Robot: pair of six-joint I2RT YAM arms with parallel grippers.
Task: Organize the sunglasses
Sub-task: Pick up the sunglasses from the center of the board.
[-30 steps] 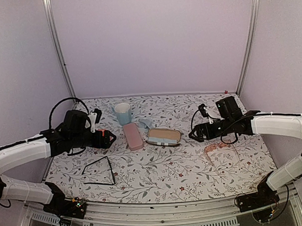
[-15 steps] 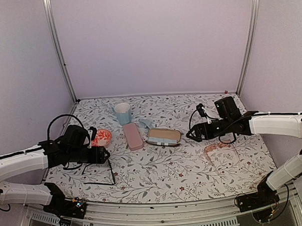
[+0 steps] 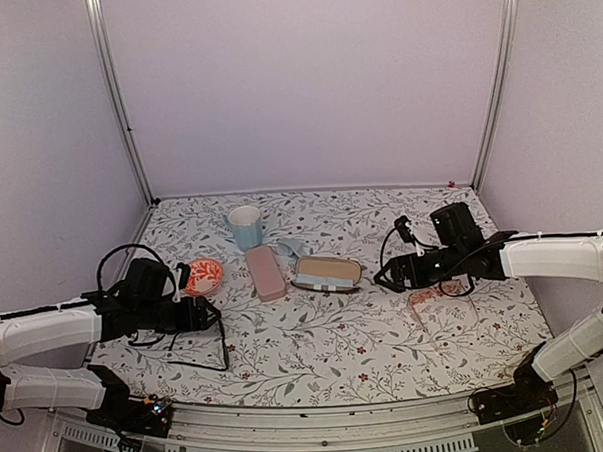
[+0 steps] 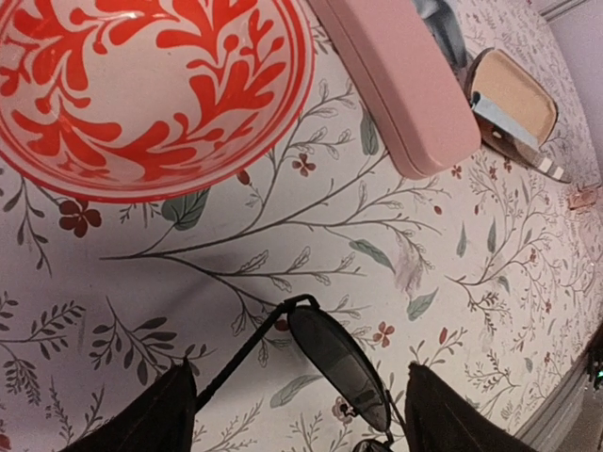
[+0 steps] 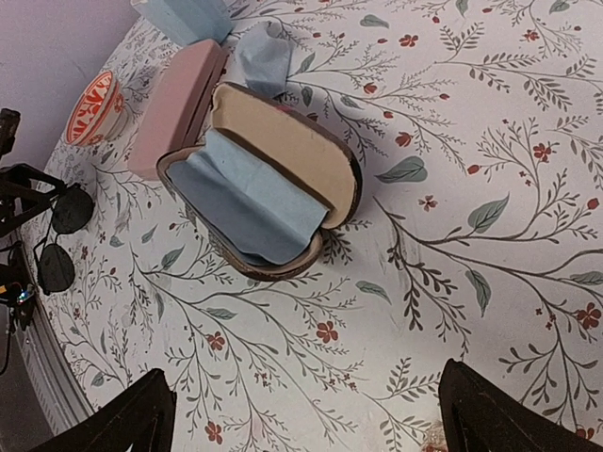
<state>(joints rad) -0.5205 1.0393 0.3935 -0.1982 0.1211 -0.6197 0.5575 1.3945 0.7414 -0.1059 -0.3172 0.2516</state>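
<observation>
Low in the left wrist view, the left pincer [image 4: 300, 377] stands apart, its 2 fingers on either side of the black wire-framed sunglasses [image 4: 339, 363] lying on the floral worktop [image 4: 141, 282]. The right pincer [image 5: 306, 391] gapes wide below the open brown case [image 5: 283, 179]. The pale pinkish sunglasses [image 3: 445, 302] lie at the right of the overhead view.

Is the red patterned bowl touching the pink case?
Apart. The top view shows floral tablecloth between the red patterned bowl and the pink case.
</observation>
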